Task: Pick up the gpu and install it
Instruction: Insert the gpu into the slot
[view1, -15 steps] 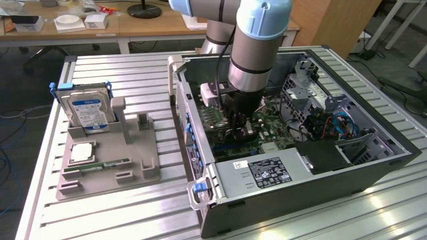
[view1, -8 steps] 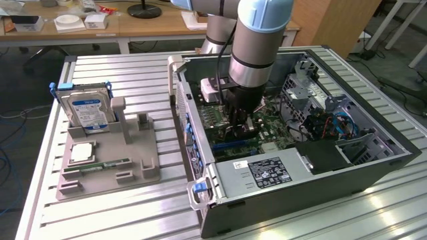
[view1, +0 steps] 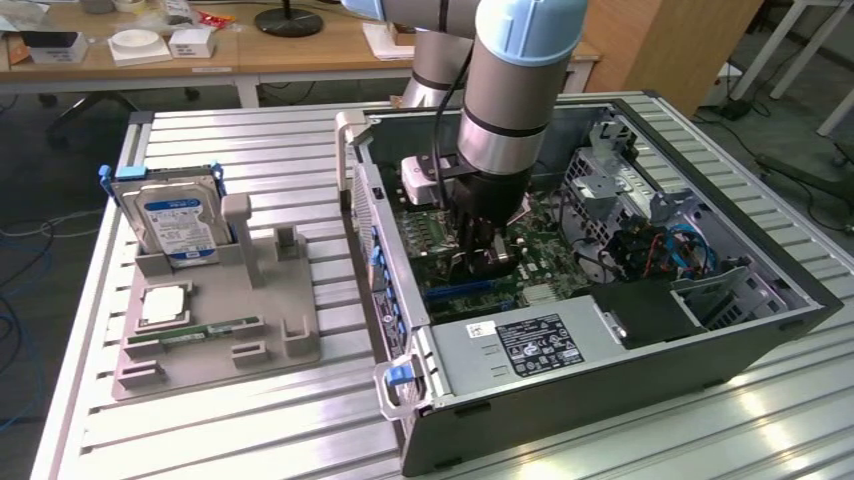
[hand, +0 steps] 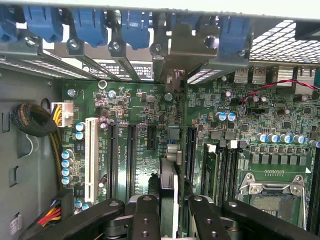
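The gpu (hand: 169, 172) is a thin dark card seen edge-on, standing upright between my fingers (hand: 145, 217). Its silver end bracket (hand: 172, 65) reaches to the case's rear slot openings. My gripper (hand: 170, 212) is shut on the card, which sits over the green motherboard (hand: 145, 100) in line with a black expansion slot (hand: 190, 150). Whether its edge is down in the slot I cannot tell. In the exterior view, the gripper (view1: 483, 262) is lowered inside the open computer case (view1: 747, 330), with the dark gpu (view1: 463, 265) low over the board.
A grey holder tray (view1: 287, 330) at the exterior view's left carries a silver hard drive (view1: 174, 220), a green RAM stick (view1: 214, 328) and a CPU (view1: 163, 305). Inside the case are the power supply (view1: 534, 345), blue slot latches (hand: 90, 25), a white slot (hand: 91, 157) and cables (hand: 35, 120).
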